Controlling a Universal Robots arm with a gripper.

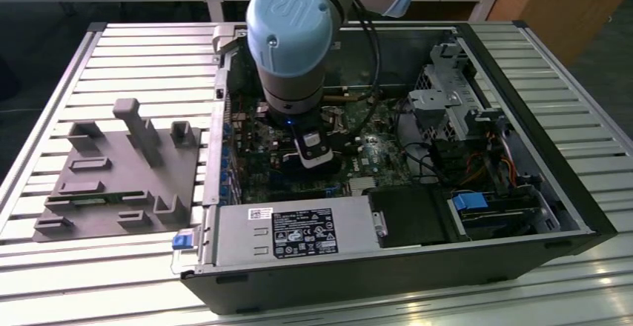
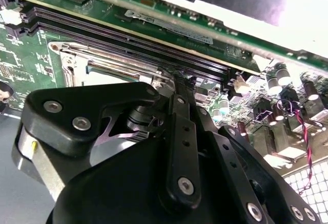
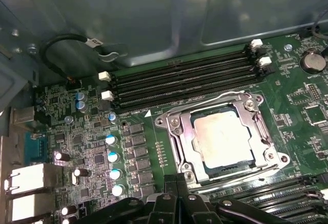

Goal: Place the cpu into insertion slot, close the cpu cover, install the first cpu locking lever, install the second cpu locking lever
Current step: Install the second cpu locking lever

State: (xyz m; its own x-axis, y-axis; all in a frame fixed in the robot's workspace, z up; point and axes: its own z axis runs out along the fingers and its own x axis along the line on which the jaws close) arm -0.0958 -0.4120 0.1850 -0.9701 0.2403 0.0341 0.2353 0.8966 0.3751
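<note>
Dull silver cpu [image 3: 224,139], silvery cpu cover [image 3: 177,131], green motherboard [image 3: 292,88], black pincer [image 3: 177,203]

1. The arm [image 1: 293,37] had a rounded pale blue joint cap with a light grey emblem on it, over a grey metallic cylindrical body.
2. A black cable [image 1: 374,41] ran down beside the arm.
3. Below the wrist sat a black and white module [image 1: 314,150] with a small blue light above it.
4. The gripper [image 2: 169,147] was matte black, built of flat linkage bars fastened with round silver screws.
</note>
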